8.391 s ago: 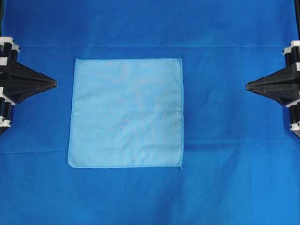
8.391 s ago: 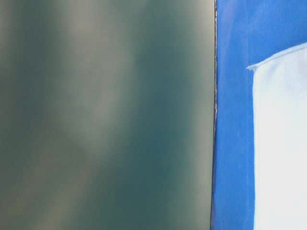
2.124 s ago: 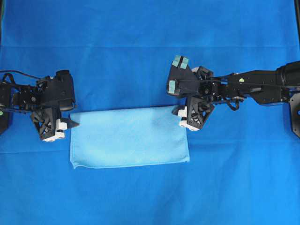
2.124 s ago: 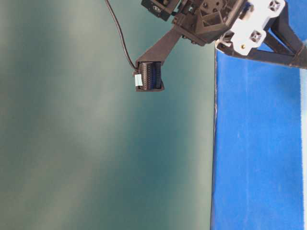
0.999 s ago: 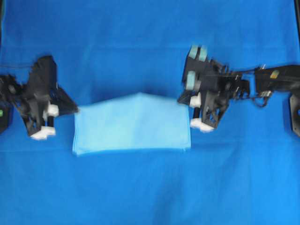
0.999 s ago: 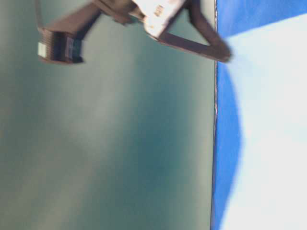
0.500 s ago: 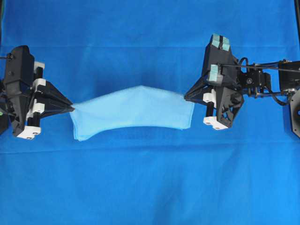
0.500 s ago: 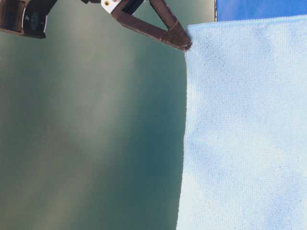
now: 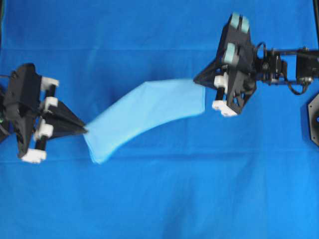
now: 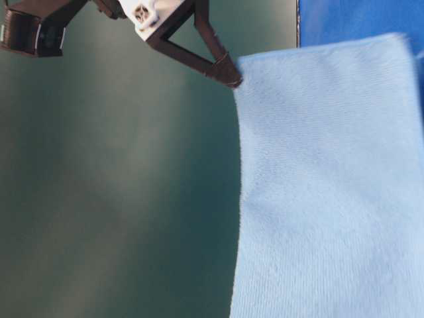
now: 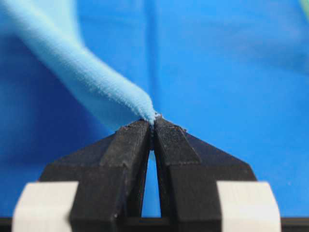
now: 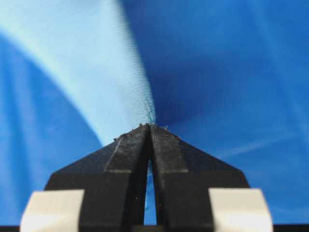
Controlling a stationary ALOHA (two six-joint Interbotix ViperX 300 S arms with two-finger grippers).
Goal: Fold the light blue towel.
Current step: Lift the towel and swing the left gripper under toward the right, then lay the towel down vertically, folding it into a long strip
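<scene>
Towel first: the light blue towel (image 9: 144,114), doubled into a long band, hangs in the air between the two arms above the royal-blue sheet (image 9: 159,199) that covers the table. In the overhead view the band runs on a slant, its low end toward 8 o'clock and its high end toward 2 o'clock, and it sags in a gentle curve between them. The left gripper (image 9: 83,131) has its jaws pressed together on the corner at the 8 o'clock end; the left wrist view shows the black fingertips (image 11: 137,133) meeting tip to tip with the bunched cloth pinched between them and trailing off toward 10 o'clock. The right gripper (image 9: 197,79) grips the opposite corner at the 2 o'clock end, jaws likewise closed tight on the fabric, which streams away toward 11 o'clock in its wrist view. In the table-level view the towel fills the frame's 3 o'clock side, one corner caught in a dark fingertip (image 10: 225,69)
</scene>
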